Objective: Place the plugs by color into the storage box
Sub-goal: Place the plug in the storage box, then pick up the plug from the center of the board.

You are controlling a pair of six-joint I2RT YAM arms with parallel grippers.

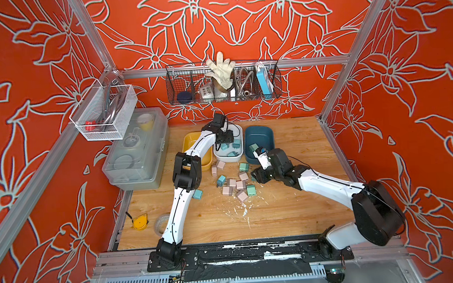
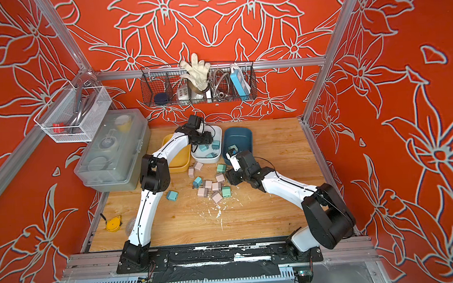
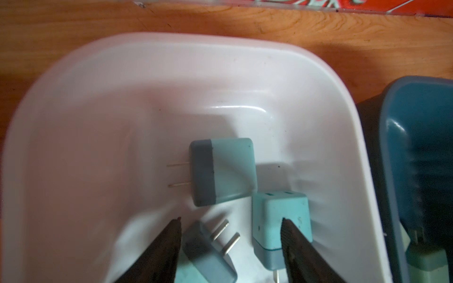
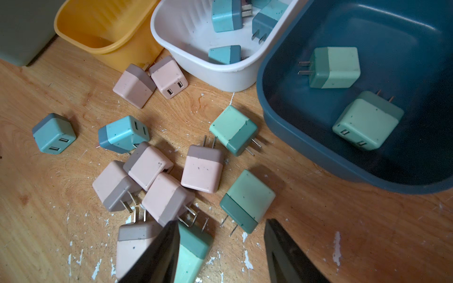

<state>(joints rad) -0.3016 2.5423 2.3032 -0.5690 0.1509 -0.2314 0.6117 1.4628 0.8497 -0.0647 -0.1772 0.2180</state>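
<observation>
My left gripper [image 3: 231, 220] hangs open inside the white storage box [image 3: 171, 41]. Four light blue plugs lie in it; one plug [image 3: 208, 257] rests loose between the fingers, and another [image 3: 279, 220] lies beside a fingertip. In a top view this gripper [image 1: 224, 142] is over the white box [image 1: 240, 136]. My right gripper [image 4: 221, 221] is open low over the loose pile on the table, with a mint green plug [image 4: 247, 201] just ahead and another [image 4: 193, 245] against one finger. Pink plugs [image 4: 203, 169] and two blue ones [image 4: 122, 133] lie scattered. The dark blue box [image 4: 282, 127] holds two green plugs.
A yellow box [image 1: 190, 141] stands left of the white one. A grey lidded toolbox [image 1: 137, 150] stands at the far left of the table. A yellow tape measure [image 1: 140, 223] and a tape roll [image 1: 161, 223] lie near the front left. Wire baskets hang on the walls.
</observation>
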